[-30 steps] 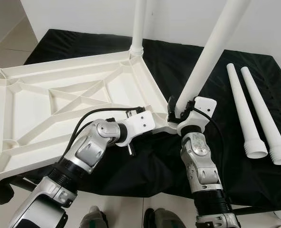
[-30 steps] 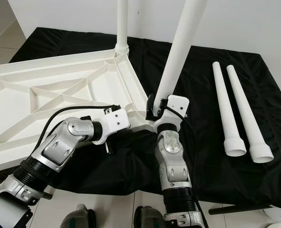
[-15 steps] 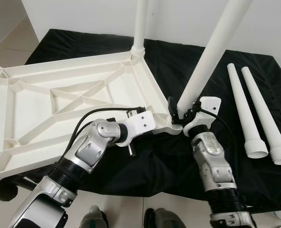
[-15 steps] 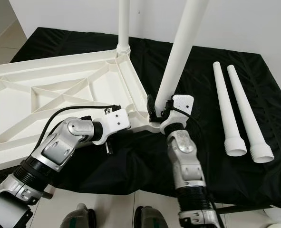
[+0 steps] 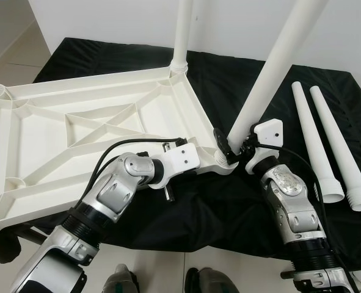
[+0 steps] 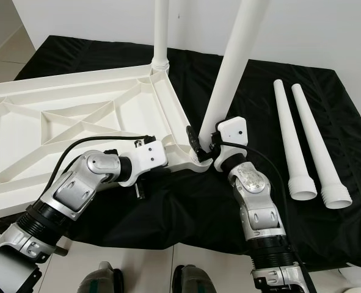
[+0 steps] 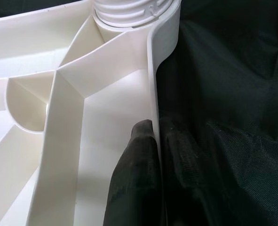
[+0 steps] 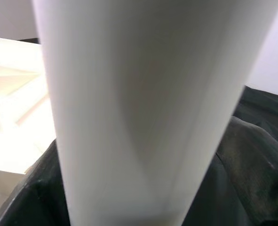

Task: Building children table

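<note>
A black cloth (image 5: 229,85) is spread over a low surface set against a white wall (image 5: 107,18), with pale floor tiles seen at the near edge; on the cloth an upturned white plastic tabletop (image 5: 76,128) lies with its ribbed underside facing up. One leg (image 5: 181,30) is already stood upright in the far corner socket; a second leg (image 5: 275,67) is leaned in the near corner socket (image 5: 220,160), not yet plumb; two spare legs (image 5: 333,146) are laid side by side on the cloth to the right, well apart from the tabletop. The left gripper (image 7: 153,155) is pinched on the tabletop's near rim, one black finger inside the wall and one outside, so the tabletop is steadied; the right gripper (image 5: 234,146) is set around the foot of the leaning leg just above the socket, and its fingers appear closed on the leg, though the contact is partly hidden. The parts are judged to be light, hollow, stiff moulded plastic, smooth and rather slippery; the thin rim would be expected to flex a little under a pinch. The leg is best held low, near its ribbed end, where little leverage is lost and twisting into the socket is easiest; a hold higher up would be likely to slip or tip the light tabletop.
</note>
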Available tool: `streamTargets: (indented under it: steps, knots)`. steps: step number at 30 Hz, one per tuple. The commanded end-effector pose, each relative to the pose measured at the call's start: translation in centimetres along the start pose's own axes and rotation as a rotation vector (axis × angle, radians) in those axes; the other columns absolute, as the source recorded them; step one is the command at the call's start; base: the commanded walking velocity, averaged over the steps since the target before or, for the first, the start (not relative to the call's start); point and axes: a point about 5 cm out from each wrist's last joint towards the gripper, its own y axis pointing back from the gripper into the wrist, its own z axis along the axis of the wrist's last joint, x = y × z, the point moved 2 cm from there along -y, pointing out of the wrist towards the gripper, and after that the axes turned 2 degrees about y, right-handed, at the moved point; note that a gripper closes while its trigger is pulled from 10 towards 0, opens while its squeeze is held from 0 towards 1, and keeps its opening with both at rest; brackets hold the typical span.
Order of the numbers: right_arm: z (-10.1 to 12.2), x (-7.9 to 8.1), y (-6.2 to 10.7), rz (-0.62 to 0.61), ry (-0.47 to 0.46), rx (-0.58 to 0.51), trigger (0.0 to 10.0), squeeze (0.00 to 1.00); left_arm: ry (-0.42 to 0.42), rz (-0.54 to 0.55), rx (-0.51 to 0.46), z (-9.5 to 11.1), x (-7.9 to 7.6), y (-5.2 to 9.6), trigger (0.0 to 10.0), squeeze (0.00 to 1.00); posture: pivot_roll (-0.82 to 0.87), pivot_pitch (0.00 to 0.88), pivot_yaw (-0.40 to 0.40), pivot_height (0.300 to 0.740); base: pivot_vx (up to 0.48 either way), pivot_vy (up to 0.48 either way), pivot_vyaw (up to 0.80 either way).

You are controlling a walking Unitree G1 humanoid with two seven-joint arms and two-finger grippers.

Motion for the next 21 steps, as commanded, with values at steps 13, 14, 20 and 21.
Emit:
streamTargets:
  steps: [13, 14, 20, 21]
  knots:
    - [-0.2, -2.3, 2.4, 0.253, -0.122, 0.005, 10.0, 0.00, -0.040, 0.005, -0.041, 1.1, 0.4, -0.1, 10.0, 0.00, -0.04, 0.070, -0.033, 0.740, 0.000, 0.000, 0.00]
    - [-0.2, -3.2, 2.4, 0.255, -0.094, 0.007, 10.0, 0.00, -0.040, 0.004, -0.043, 1.2, 0.4, -0.1, 10.0, 0.00, -0.04, 0.068, -0.030, 0.740, 0.000, 0.000, 0.00]
    - [-0.4, -4.6, 2.1, 0.321, -0.068, 0.024, 10.0, 0.00, -0.041, -0.002, -0.049, 1.3, 0.2, -0.2, 10.0, 0.00, -0.05, 0.067, -0.028, 0.740, 0.000, 0.000, 0.00]
    - [-0.4, -4.7, 2.1, 0.329, -0.066, 0.026, 10.0, 0.00, -0.041, -0.002, -0.050, 1.3, 0.2, -0.2, 10.0, 0.00, -0.05, 0.067, -0.028, 0.740, 0.000, 0.000, 0.00]
